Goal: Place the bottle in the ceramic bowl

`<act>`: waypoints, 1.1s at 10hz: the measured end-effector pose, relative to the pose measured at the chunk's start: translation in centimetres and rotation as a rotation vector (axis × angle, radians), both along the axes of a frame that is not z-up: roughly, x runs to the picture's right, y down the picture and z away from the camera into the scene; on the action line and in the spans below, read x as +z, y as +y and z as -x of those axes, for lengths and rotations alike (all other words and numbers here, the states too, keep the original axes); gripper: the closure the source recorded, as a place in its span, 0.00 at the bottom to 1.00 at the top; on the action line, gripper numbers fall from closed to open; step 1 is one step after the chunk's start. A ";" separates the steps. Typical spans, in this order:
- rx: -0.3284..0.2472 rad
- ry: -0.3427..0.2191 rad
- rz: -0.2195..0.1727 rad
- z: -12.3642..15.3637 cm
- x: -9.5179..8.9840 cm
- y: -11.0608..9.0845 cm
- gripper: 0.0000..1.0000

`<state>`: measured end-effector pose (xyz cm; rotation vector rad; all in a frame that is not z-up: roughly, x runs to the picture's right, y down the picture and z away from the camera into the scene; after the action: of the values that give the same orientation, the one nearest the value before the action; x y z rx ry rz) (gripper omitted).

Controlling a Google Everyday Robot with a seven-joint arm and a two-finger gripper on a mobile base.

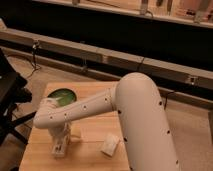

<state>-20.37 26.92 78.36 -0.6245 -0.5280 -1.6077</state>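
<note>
Grasp step: your gripper [59, 146], jaws released, hangs at the wooden table's [92, 131] seven o'clock. Close on the bottle, likely hidden beneath, then carry it to the green ceramic bowl [62, 95] at eleven.

The arm [92, 107] hides the near rim of the ceramic bowl [61, 95]. Just in front of the bowl, the gripper [60, 146] points down at the counter [92, 134]. The pale blur beneath it may be the bottle; I cannot tell. The counter's front edge is cut off.
</note>
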 end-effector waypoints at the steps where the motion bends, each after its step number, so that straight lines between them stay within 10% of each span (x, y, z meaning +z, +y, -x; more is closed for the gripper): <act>1: 0.001 0.000 0.000 -0.1 0.0 0.1 0.20; 11: 0.014 -0.001 0.004 -1.2 0.4 0.5 0.20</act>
<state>-19.14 27.44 78.73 -0.6217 -0.5349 -1.5941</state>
